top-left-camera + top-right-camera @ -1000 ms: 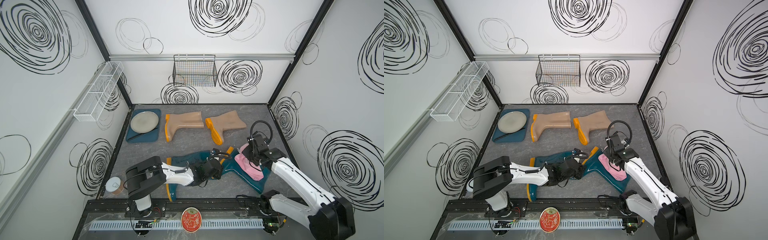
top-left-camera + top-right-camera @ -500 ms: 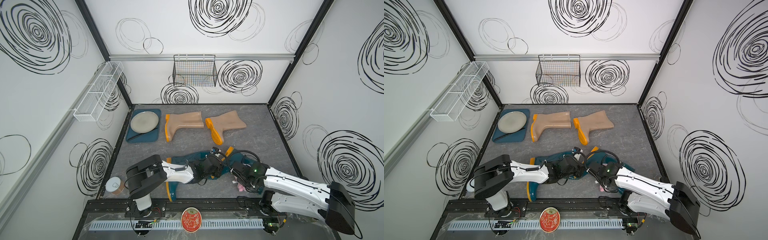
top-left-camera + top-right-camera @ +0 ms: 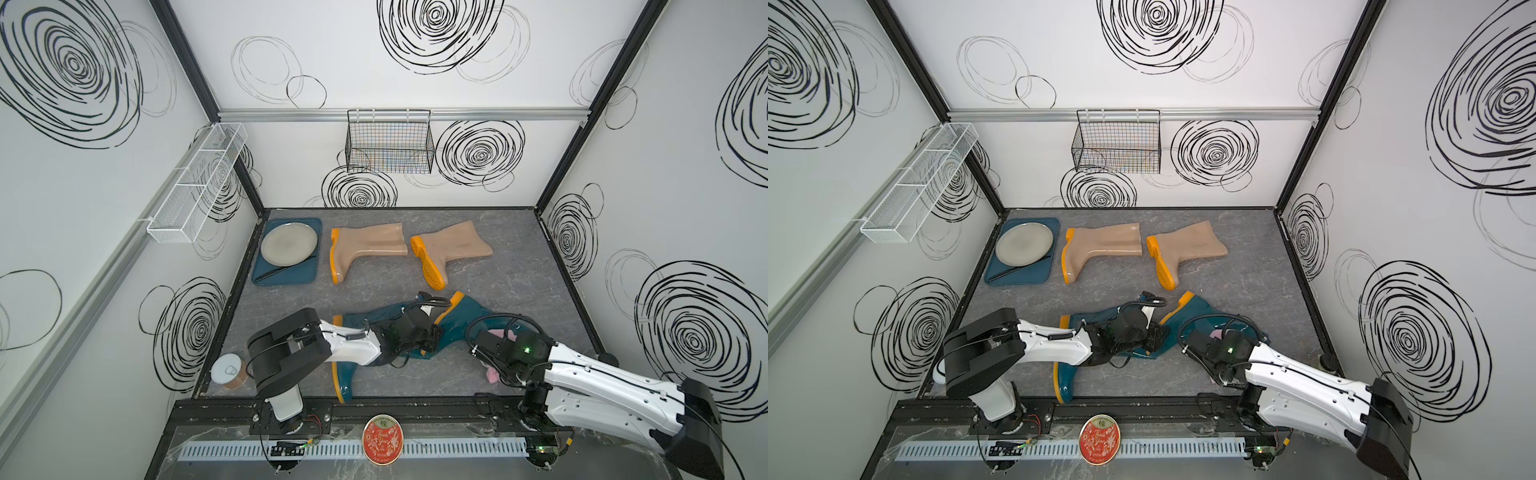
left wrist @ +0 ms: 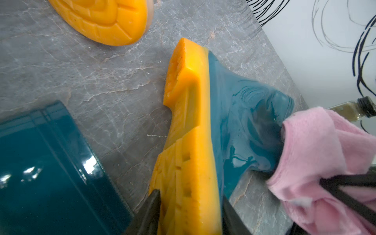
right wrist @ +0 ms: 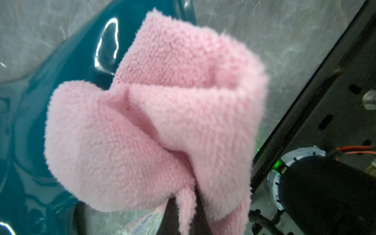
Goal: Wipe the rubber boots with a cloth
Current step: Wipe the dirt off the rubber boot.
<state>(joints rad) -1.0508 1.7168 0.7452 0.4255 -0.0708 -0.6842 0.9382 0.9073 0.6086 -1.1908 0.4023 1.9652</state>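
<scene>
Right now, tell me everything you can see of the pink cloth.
The pink terry cloth is fluffy, soft-looking fabric, bunched into loose folds rather than spread flat. The right gripper is shut on one end of the bunch. The free folds lie against the glossy side of a dark teal rubber boot that lies on its side on the grey table. In both top views the right arm hides most of it.

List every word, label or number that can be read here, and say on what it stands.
"Thank You": gold script on the round red tin; only just legible, its smaller print unreadable.
Raised lettering on the black rail, right wrist view: too blurred to read.
No other text is legible.
</scene>
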